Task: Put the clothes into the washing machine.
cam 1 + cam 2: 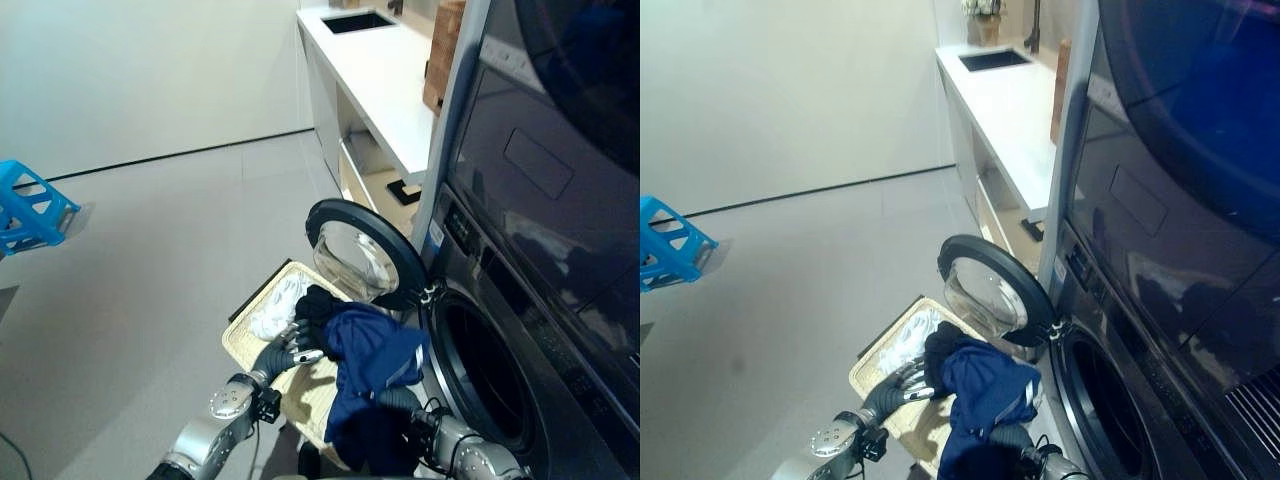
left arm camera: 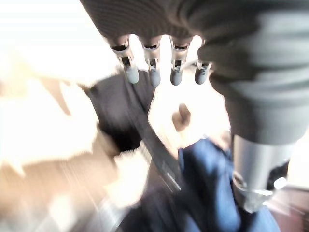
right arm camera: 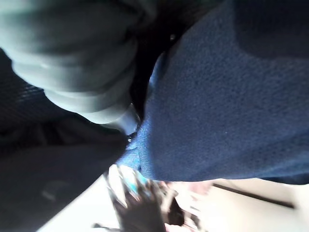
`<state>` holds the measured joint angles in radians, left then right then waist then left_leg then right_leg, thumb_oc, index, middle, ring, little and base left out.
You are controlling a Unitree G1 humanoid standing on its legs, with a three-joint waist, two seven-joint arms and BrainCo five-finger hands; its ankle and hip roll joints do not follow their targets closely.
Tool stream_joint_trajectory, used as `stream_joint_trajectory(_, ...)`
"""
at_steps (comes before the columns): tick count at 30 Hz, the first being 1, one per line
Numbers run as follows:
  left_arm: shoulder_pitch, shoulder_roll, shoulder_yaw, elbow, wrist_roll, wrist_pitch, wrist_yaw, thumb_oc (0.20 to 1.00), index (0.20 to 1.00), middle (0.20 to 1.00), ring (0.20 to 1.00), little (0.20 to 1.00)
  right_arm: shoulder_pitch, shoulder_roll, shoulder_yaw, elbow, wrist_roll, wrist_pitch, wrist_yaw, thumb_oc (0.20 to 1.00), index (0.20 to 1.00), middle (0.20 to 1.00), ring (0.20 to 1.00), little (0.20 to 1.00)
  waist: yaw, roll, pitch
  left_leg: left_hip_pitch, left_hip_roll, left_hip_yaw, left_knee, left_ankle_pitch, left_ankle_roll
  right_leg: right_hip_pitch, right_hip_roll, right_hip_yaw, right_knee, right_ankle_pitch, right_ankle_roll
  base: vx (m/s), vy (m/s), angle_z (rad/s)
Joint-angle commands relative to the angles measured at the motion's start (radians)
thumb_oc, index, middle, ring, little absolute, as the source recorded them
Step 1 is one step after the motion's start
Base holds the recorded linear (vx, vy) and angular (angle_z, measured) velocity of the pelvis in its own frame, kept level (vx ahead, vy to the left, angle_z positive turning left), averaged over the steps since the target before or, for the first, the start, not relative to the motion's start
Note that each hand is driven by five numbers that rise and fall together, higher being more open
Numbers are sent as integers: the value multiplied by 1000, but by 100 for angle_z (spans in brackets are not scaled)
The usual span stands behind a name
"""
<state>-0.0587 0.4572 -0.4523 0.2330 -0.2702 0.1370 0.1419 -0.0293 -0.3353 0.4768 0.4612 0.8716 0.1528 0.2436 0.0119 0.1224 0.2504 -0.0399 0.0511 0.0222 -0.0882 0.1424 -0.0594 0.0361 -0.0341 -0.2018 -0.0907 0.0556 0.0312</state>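
Blue garment (image 1: 372,365) hangs long axis vertical over the basket (image 1: 243,345), beside the open washer (image 1: 500,370) — draped across the right hand (image 1: 398,400), which is nearly closed on it. Left hand (image 1: 290,350) — fingers straight, spread — touches its left edge.

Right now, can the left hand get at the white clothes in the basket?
Probably yes. The left hand hovers with straight fingers over the basket, right beside the white clothes, and nothing lies between them. The blue garment hangs off to its right, clear of that path.

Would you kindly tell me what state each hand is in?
Left hand: open, beside the blue garment.
Right hand: under the garment, nearly closed, gripping it.
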Motion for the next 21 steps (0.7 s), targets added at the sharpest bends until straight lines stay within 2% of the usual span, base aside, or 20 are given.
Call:
stream_joint_trajectory(1,-109,29,-2,38,135,-9,151,1000,1000,1000,1000,1000,-77,62,-29,-32,166,-83,-30,200,200,200,200,200,-17,-49,66,22,-107,43,30,-100,23,-53,-19,12,47,-18,32,0,0,0)
stream_joint_trajectory(3,-119,21,2,88,115,-13,225,1000,1000,1000,1000,1000,-89,64,-65,22,254,-111,-74,200,200,200,200,200,-23,-33,84,5,-111,47,37,-97,20,-74,-25,17,53,-16,32,0,0,0)
stream_joint_trajectory(6,-124,10,5,119,103,-25,272,1000,1000,1000,1000,1000,-99,69,-89,59,293,-125,-100,200,200,200,200,200,-26,-22,95,-3,-115,47,40,-96,19,-85,-27,21,55,-15,31,-1,15,-1)
stream_joint_trajectory(7,-118,-11,20,167,83,-60,336,1000,1000,1000,1000,1000,-111,71,-135,121,335,-153,-146,200,200,200,200,200,-32,0,113,-17,-120,49,40,-91,18,-105,-31,27,58,-14,30,4,60,-1)
stream_joint_trajectory(9,-107,-30,37,213,57,-108,388,1000,1000,1000,1000,1000,-135,75,-189,207,357,-175,-179,200,200,200,200,200,-35,26,131,-29,-125,51,40,-85,15,-124,-35,35,61,-11,27,16,57,0)
stream_joint_trajectory(10,-103,-38,42,227,52,-125,392,1000,1000,1000,1000,1000,-144,75,-207,239,359,-181,-181,200,200,200,200,200,-36,33,135,-32,-127,52,40,-84,15,-130,-36,38,62,-10,26,28,45,1)
stream_joint_trajectory(11,-96,-56,56,260,42,-163,405,1000,1000,1000,1000,1000,-175,73,-259,319,391,-195,-188,200,200,200,200,200,-37,54,149,-42,-131,55,41,-83,14,-143,-41,42,64,-9,23,22,38,0)
stream_joint_trajectory(12,-95,-60,58,266,38,-172,409,1000,1000,1000,1000,1000,-185,72,-272,339,399,-198,-186,200,200,200,200,200,-36,60,153,-44,-133,56,42,-82,13,-146,-42,43,64,-9,23,32,45,-2)
stream_joint_trajectory(13,-88,-77,67,297,33,-211,412,1000,1000,1000,1000,1000,-228,67,-335,420,445,-215,-198,200,200,200,200,200,-36,83,166,-53,-139,56,43,-81,12,-160,-46,48,68,-9,21,19,22,-4)
stream_joint_trajectory(14,-88,-77,67,297,33,-211,412,1000,1000,1000,1000,1000,-228,67,-335,420,445,-215,-198,200,200,200,200,200,-36,83,166,-53,-139,56,43,-81,12,-160,-46,48,68,-9,21,37,32,2)
stream_joint_trajectory(15,-90,-93,69,319,28,-239,413,1000,1000,1000,1000,1000,-274,56,-387,479,466,-241,-210,200,200,200,200,200,-37,106,181,-65,-144,58,44,-79,10,-177,-50,53,77,-11,20,29,13,4)
stream_joint_trajectory(17,-93,-95,62,319,25,-247,413,1000,1000,1000,1000,1000,-325,42,-430,523,520,-281,-209,200,200,200,200,200,-38,127,198,-82,-146,59,51,-77,6,-201,-53,59,90,-13,19,17,5,2)
stream_joint_trajectory(19,-95,-95,60,319,24,-249,412,1000,1000,1000,1000,1000,-334,40,-435,528,535,-289,-207,200,200,200,200,200,-37,130,200,-87,-147,60,54,-77,6,-207,-53,60,95,-14,18,0,-8,-2)
stream_joint_trajectory(21,-93,-88,40,312,27,-275,395,1000,1000,1000,1000,1000,-422,6,-527,517,763,-425,-197,200,200,200,200,200,-44,155,232,-112,-147,64,66,-78,1,-245,-53,73,118,-17,17,-9,-66,-7)
